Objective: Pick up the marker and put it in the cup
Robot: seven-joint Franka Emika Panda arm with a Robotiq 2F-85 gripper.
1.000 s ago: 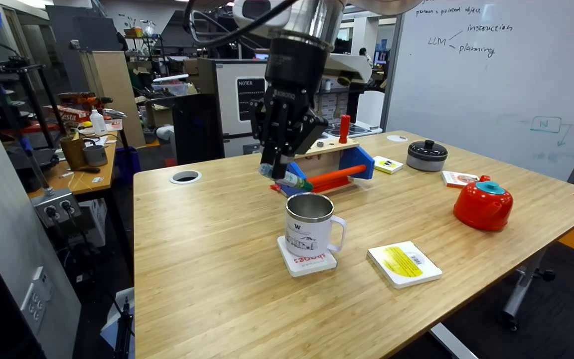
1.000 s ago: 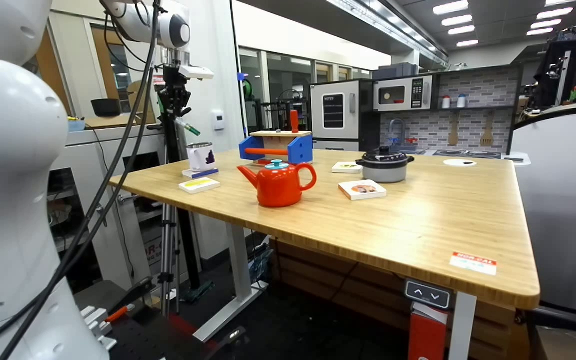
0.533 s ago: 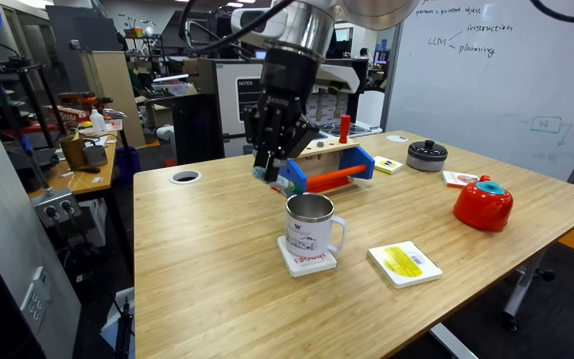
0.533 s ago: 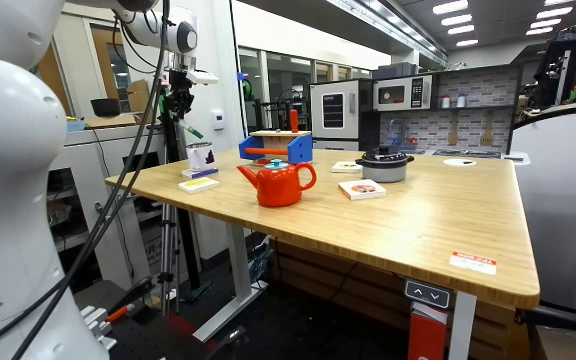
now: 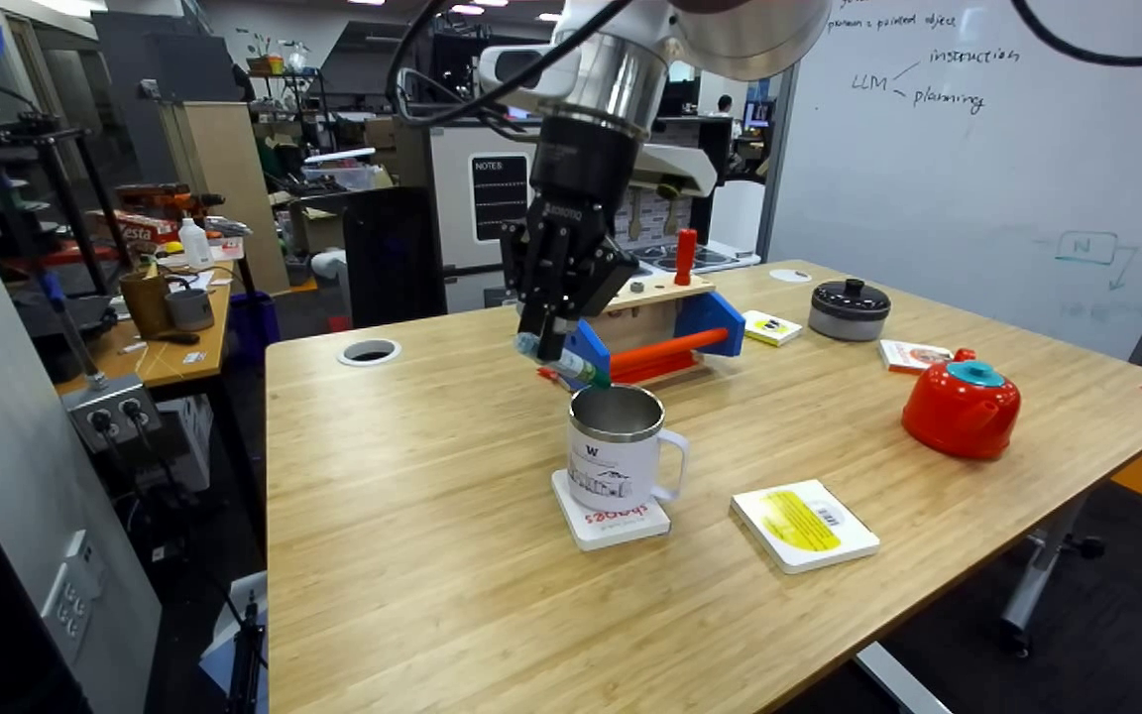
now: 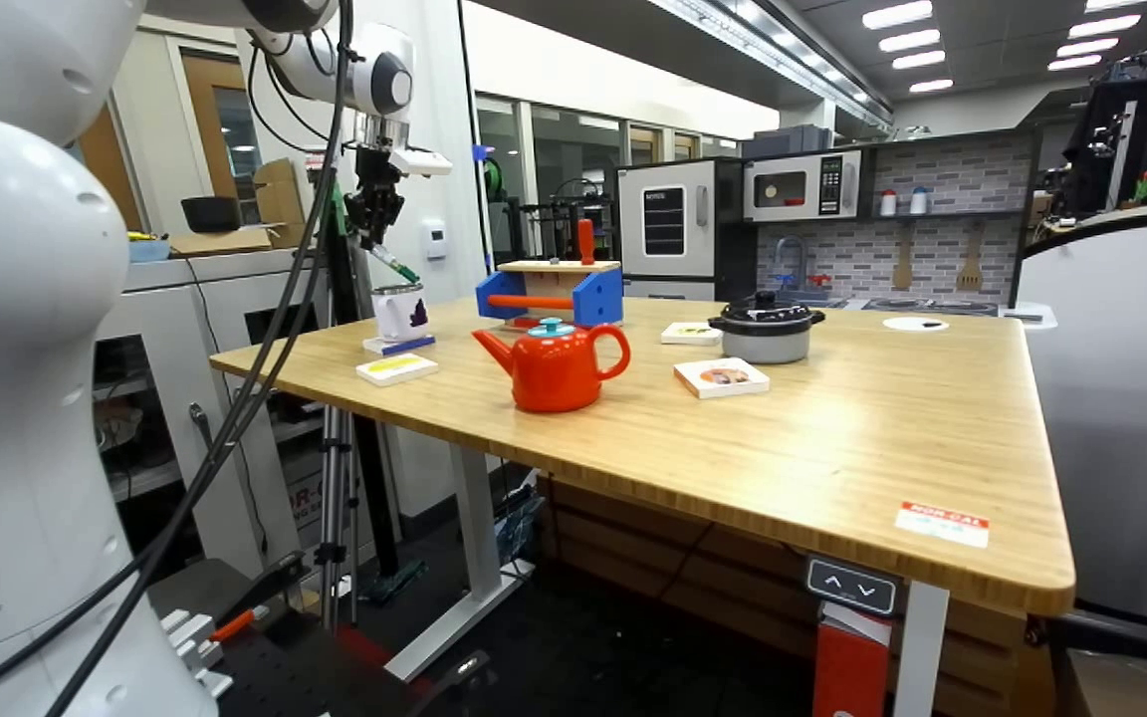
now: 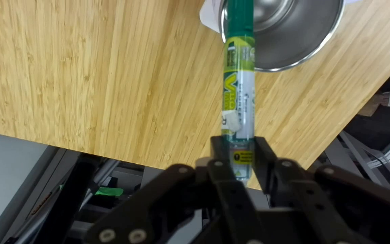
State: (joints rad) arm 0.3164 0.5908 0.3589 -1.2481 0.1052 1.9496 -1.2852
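The marker is a green pen with a clear-and-green barrel and dark green cap; it shows in both exterior views [image 5: 581, 370] [image 6: 396, 265] and the wrist view [image 7: 238, 91]. My gripper [image 5: 543, 345] is shut on its clear rear end, seen also in the wrist view [image 7: 237, 149]. The marker is tilted, cap end down. The cup, a white mug with silver rim and metal inside [image 5: 616, 461], also shows in an exterior view [image 6: 394, 315]. In the wrist view the cap overlaps the cup's opening [image 7: 279, 44]. The cap tip is just above the rim; contact cannot be told.
The cup stands on a small white book [image 5: 621, 531]. Another book [image 5: 804, 526] lies beside it. A blue, red and wooden toy toolbox [image 5: 670, 337] stands behind. A red teapot [image 5: 963, 412] and a grey pot with black lid [image 5: 849, 312] stand farther off.
My gripper, holding the marker, has moved down a little, shifting left and then partly back right in an exterior view. The cap end is now closer to the cup's rim. The cup has not moved.
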